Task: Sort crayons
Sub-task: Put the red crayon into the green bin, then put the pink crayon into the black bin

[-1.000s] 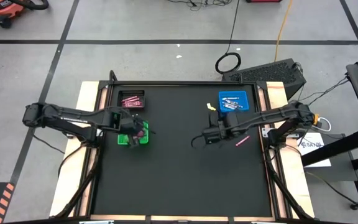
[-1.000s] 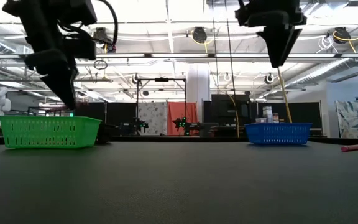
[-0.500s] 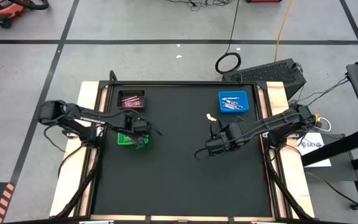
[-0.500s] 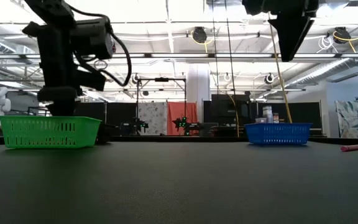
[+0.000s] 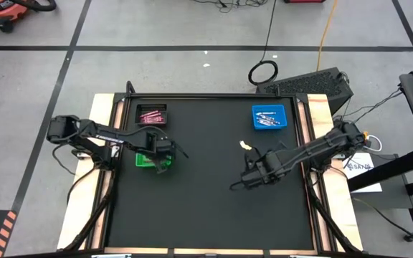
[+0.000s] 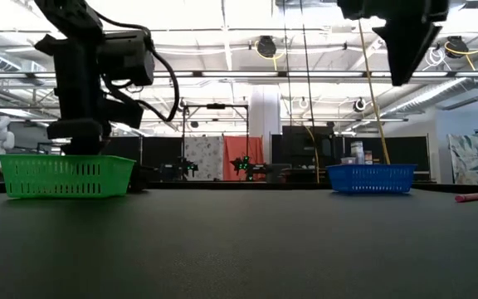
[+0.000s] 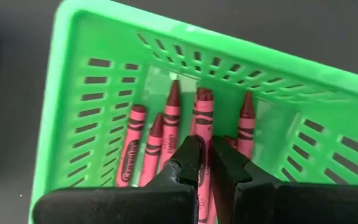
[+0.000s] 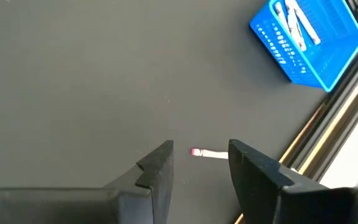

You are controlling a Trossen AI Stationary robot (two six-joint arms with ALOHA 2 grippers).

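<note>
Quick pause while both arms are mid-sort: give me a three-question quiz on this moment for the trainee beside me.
1. True or false: the right claw is shut on a crayon.
2. The left claw is over which? A) bare tabletop B) green basket C) black tray
3. Fill in: the pale crayons lie in the ___ basket.

Key: 1. False: it is open, above a loose crayon on the table. 2. B. 3. The blue basket.

Overhead looks down; low looks level; both share green basket.
</note>
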